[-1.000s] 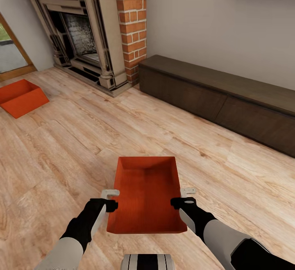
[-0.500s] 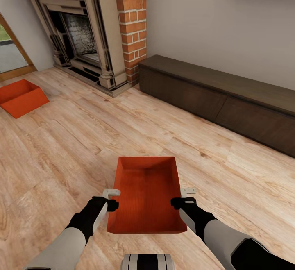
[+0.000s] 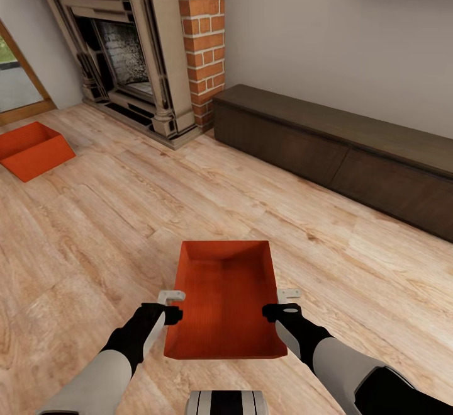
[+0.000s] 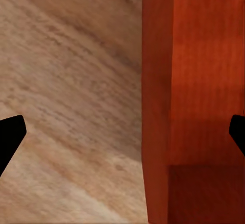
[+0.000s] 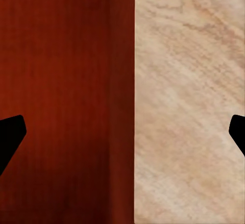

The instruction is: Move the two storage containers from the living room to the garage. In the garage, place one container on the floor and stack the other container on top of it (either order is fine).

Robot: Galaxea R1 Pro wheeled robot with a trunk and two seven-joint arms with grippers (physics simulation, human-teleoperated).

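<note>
**A:** What is the biggest thing in the room?

**B:** A light wood plank floor (image 3: 94,245) fills most of the head view. At the far side stand a brick and stone fireplace (image 3: 145,43) and, to its right along a pale wall, a long dark brown low cabinet (image 3: 333,150).

**A:** Where are the bins?

**B:** One orange-red rectangular open-top storage container (image 3: 224,298) sits on the planks directly in front of the robot, between its two arms. A second identical orange-red container (image 3: 31,149) lies well apart, far to the left near a doorway.

**A:** And the grippers?

**B:** The left gripper (image 3: 171,306) is at the near container's left wall, the right gripper (image 3: 282,305) at its right wall. In each wrist view the two black fingertips (image 4: 10,134) (image 5: 10,134) are spread wide, one over the bin's inside and one over the floor, straddling the wall without pinching it.
</note>
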